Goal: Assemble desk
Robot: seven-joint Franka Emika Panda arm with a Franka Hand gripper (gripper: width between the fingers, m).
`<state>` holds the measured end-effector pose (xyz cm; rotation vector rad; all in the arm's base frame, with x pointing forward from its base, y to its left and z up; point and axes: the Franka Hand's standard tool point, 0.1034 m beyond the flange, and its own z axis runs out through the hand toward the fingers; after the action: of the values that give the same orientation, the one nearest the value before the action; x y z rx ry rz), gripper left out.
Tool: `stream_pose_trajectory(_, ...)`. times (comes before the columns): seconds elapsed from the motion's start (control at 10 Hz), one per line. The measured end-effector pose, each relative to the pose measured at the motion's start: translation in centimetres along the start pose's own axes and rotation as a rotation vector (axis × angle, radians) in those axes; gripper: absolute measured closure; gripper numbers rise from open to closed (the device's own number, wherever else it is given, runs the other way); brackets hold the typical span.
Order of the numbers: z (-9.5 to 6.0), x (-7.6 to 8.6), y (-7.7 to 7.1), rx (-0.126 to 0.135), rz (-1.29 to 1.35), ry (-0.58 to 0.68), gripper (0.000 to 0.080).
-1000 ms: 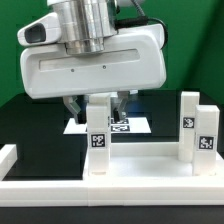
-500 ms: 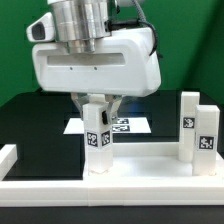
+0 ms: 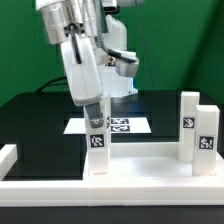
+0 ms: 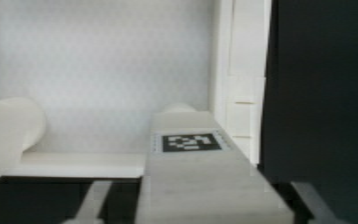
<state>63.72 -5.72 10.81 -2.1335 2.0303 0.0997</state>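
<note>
Smooth white blocky tagged leg (image 3: 97,148)

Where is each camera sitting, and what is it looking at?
Exterior view: sits off the arm, low by the table, facing the desk top with its standing legs; it shows the arm and the gripper tilted around the tagged leg.
Wrist view: rides on the arm's wrist, looking along the gripper at that leg; dark gripper fingers show either side of it.
Shared: both see the same tagged leg and the white desk top.
</note>
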Motion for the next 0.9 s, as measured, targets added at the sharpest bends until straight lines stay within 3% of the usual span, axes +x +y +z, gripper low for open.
stream_pose_trajectory(0.1,0.1,0.0,0.0,-0.003,-0.126,0.002,0.043)
stream_pose_trajectory(0.3,0.3,0.2,0.4,-0.012,-0.498,-0.012,0.0182)
stream_pose_trajectory(0.6,0.2,0.4,0.4,-0.013,-0.683,-0.005,0.0151)
stream_pose_trajectory(0.9,0.1,-0.9,-0.2,-0.036,-1.206,0.018,0.0151)
